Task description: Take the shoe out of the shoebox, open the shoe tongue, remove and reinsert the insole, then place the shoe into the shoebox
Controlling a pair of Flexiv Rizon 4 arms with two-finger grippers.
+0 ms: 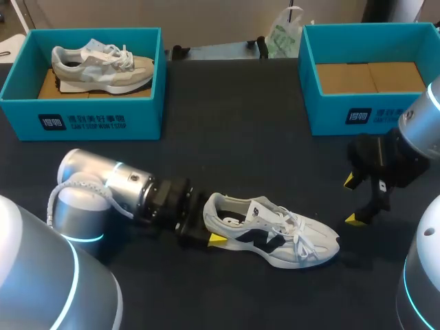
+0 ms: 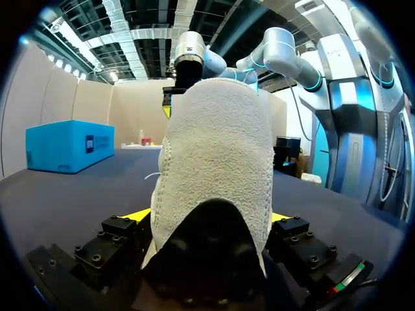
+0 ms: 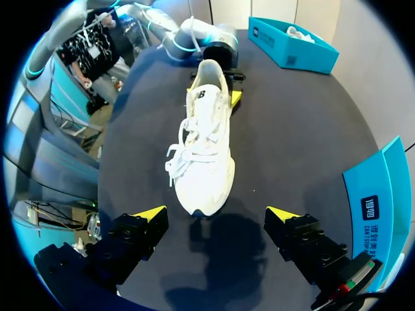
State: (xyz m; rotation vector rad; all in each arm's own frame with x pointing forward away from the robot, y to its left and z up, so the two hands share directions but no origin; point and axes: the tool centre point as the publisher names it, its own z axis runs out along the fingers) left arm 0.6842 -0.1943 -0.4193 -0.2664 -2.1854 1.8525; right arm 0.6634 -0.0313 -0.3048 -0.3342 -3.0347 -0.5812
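The white shoe [image 1: 275, 237] with black side panels rests upright on its sole, laces loosely tied, well apart from the open, empty teal shoebox [image 1: 357, 117] behind its toe end.

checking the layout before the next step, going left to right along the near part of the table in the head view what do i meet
left arm → left hand → white shoe → right hand

Two shoes [image 1: 275, 237] [image 1: 103, 62], two shoeboxes [image 1: 82, 120] [image 1: 357, 113] and two pincers [image 1: 207, 225] [image 1: 353, 200] are visible.
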